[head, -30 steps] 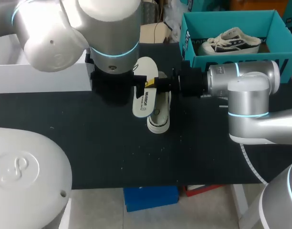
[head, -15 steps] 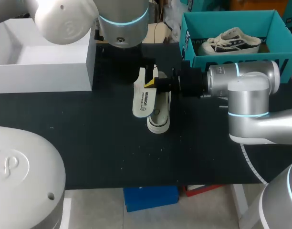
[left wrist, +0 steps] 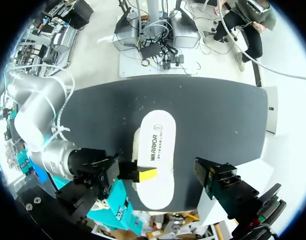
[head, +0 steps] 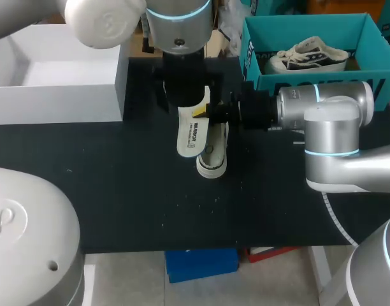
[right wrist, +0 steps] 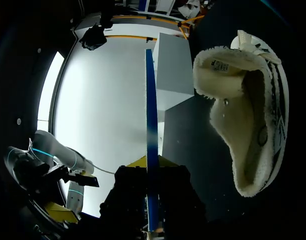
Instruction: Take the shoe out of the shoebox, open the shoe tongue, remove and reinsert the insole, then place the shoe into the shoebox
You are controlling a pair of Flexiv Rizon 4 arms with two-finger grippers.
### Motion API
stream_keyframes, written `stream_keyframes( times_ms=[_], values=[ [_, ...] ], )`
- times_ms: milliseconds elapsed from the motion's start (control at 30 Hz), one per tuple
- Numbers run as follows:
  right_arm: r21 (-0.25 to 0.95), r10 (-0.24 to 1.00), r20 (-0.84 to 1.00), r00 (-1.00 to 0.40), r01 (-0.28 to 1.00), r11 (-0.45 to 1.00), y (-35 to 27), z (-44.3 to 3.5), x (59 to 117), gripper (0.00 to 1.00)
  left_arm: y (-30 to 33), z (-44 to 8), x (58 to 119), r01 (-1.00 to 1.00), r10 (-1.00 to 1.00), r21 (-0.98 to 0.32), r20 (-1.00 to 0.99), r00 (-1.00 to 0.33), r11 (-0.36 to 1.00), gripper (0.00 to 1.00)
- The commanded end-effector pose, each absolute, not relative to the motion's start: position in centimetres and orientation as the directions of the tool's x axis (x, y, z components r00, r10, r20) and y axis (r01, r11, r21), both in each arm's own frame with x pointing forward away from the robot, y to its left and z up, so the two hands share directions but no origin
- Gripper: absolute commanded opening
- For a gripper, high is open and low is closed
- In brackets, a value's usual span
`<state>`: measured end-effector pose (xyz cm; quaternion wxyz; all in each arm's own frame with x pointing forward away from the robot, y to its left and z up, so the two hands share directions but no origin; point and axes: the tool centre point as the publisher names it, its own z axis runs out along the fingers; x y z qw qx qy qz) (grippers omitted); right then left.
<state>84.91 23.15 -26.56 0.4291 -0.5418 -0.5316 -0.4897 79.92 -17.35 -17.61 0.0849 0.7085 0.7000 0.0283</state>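
Now, on the matte black table (head: 118,191), the fleece-lined shoe (head: 212,162) lies near-to-far outside the teal shoebox (head: 310,83). Above it and likewise aligned, the flat oval insole (head: 192,135) is clamped by the right gripper (head: 200,113). The left gripper is open and empty.

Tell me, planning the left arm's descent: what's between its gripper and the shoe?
The insole, held by the right gripper, as the left wrist view shows.
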Motion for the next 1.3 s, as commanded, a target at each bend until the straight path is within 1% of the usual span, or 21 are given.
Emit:
stream_keyframes(
  times_ms=[33,500,733,967,1300],
  values=[
    [0.056,0.158,0.986,-0.044,0.996,-0.069,23.3,-26.6,84.9,0.0,-17.3,-18.8,79.7,0.987,0.996,0.162,-0.092,0.02,-0.005,1.0],
    [0.056,0.158,0.986,-0.044,0.996,-0.069,23.3,-26.6,84.9,0.0,-17.3,-20.9,78.8,0.994,0.992,0.109,-0.124,0.013,0.001,1.0],
    [0.056,0.158,0.986,-0.044,0.996,-0.069,23.3,-26.6,84.9,0.0,-17.0,-20.8,79.5,0.995,0.992,0.101,-0.123,0.012,0.001,1.0],
    [0.056,0.158,0.986,-0.044,0.996,-0.069,23.3,-26.6,84.9,0.0,-16.4,-20.5,82.0,0.995,0.992,0.097,-0.126,0.008,0.004,1.0],
    [0.056,0.158,0.986,-0.044,0.996,-0.069,23.3,-26.6,84.9,0.0,-15.7,-20.4,87.7,0.996,0.991,0.089,-0.131,0.009,0.002,1.0]
  ],
)
